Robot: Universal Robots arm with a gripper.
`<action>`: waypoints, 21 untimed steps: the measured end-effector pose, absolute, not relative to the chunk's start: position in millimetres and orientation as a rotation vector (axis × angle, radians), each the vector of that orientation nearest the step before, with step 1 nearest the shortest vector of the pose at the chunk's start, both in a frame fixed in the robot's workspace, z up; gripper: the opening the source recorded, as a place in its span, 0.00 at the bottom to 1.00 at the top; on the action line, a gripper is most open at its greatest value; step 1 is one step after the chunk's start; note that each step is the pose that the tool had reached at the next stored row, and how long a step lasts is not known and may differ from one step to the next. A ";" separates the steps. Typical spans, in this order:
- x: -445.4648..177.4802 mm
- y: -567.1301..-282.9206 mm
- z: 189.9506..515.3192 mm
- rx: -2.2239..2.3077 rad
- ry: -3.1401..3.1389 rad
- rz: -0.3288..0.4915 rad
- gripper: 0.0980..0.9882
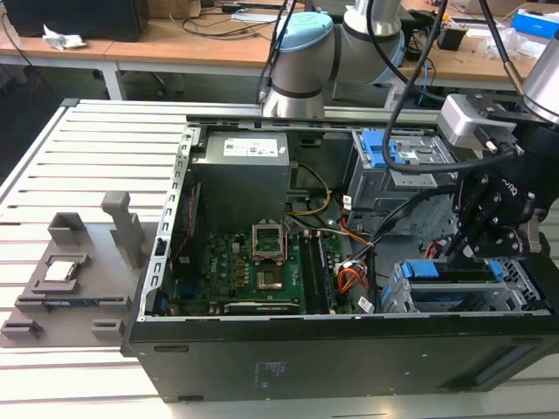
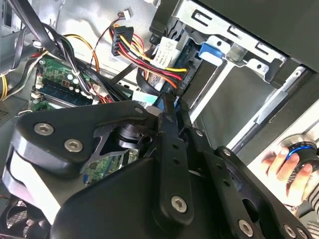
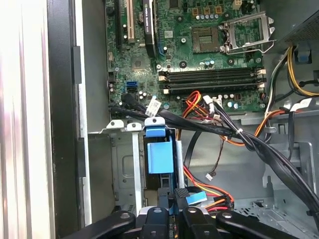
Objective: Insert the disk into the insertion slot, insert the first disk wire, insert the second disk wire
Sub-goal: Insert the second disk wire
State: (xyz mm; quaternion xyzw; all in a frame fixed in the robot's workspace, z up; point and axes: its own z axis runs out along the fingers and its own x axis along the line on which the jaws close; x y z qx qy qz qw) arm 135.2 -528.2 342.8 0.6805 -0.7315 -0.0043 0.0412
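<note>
**Claw closed beside the seated disk**

In the first wrist view the claw (image 3: 174,196) is seen with its fingers drawn together; whether anything is pinched between them cannot be told. Just beyond it, the disk (image 3: 159,157) is lodged in the insertion slot (image 3: 135,169), blue carrier outward. Red and yellow wires (image 3: 195,102) are draped past, before the motherboard (image 3: 199,50).

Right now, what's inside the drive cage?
The disk, in its blue carrier, sits inside the cage. The hand covers one end of it, so that part can't be seen.
</note>
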 end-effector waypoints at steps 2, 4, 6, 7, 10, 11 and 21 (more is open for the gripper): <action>136.2 -528.3 342.8 2.084 -2.240 -0.013 0.09; 136.2 -528.5 344.4 2.084 -2.240 -0.013 0.09; 136.2 -528.4 347.1 2.084 -2.240 -0.013 0.09; 136.2 -528.4 347.5 2.084 -2.240 -0.013 0.09; 136.2 -528.8 347.6 2.086 -2.243 -0.020 0.09; 136.2 -528.8 347.4 2.087 -2.243 -0.021 0.09; 139.7 -530.0 344.3 2.088 -2.244 -0.028 0.09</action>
